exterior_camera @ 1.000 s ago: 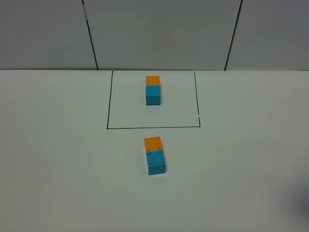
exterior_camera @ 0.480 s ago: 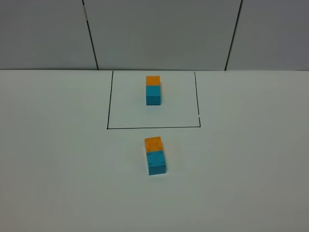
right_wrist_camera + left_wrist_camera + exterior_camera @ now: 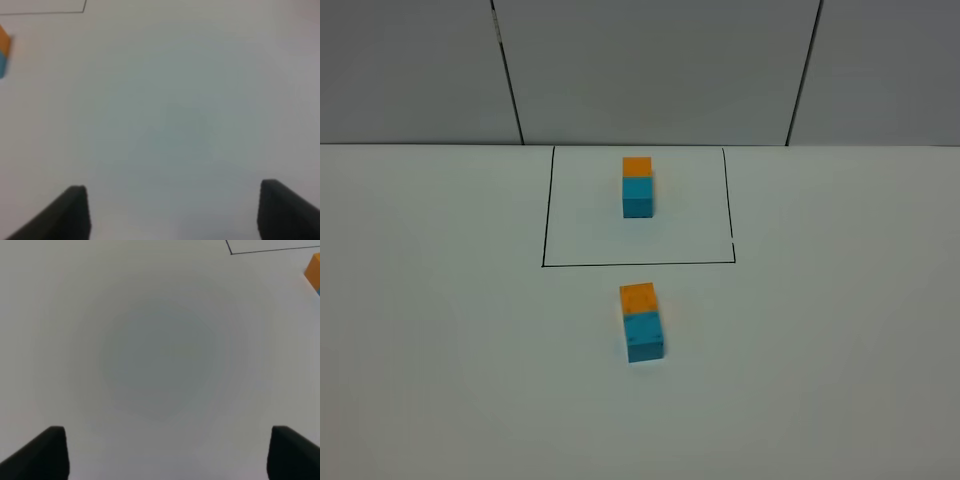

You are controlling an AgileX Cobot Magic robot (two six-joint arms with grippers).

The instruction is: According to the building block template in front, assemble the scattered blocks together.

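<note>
An orange cube (image 3: pixel 638 298) and teal cube (image 3: pixel 644 336) sit joined on the white worktop (image 3: pixel 440 330), just outside the black-framed template pair (image 3: pixel 637 186). The left hand (image 3: pixel 165 452) and right hand (image 3: pixel 172 210) hover well apart from them, fingers spread, gripping nothing.

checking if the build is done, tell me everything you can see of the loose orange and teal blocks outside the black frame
The loose pair lies on the white table, just outside the drawn frame's near line. Two equal matte cubes, like painted wood, are joined in a row: orange cube toward the frame, teal cube nearer the camera. The row sits slightly skewed. No gripper touches it.
</note>
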